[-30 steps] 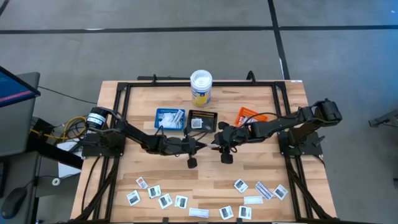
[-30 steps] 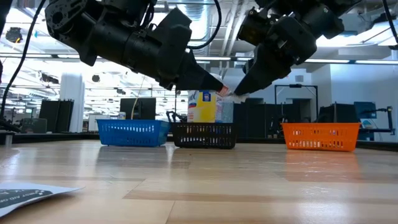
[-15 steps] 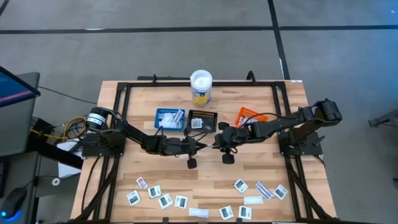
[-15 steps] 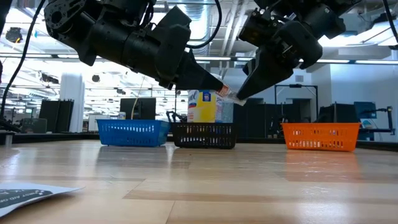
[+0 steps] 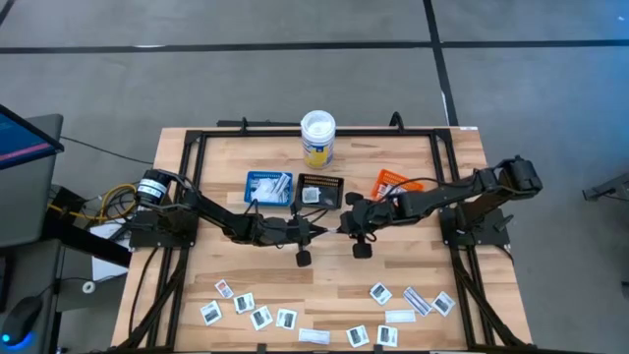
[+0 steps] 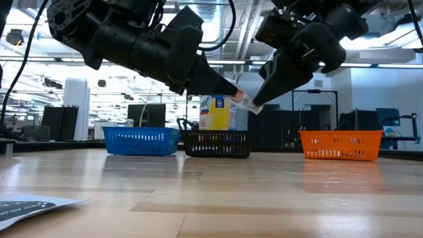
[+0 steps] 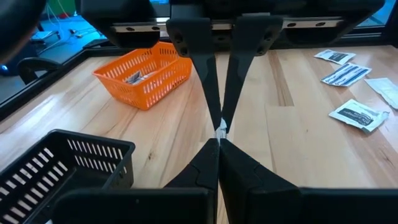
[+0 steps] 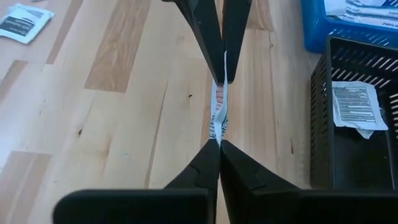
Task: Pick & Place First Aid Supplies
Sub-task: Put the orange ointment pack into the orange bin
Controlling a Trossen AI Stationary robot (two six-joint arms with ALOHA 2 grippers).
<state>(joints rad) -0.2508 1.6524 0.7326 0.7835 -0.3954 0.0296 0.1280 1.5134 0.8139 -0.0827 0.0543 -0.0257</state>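
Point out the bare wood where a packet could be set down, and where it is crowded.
Free: the wide strip between the row of packets along the near edge and the arms; also the wood either side of the tub. Crowded: the middle, where left gripper and right gripper both pinch one packet.

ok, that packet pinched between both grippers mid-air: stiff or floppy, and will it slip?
Probably floppy: the packet is thin paper, seen edge-on and slightly wavy between the left gripper and right gripper. Likely very light, hanging above the table without sagging. Slip risk seems modest, since both grippers are shut on opposite ends, though only the tips grip.
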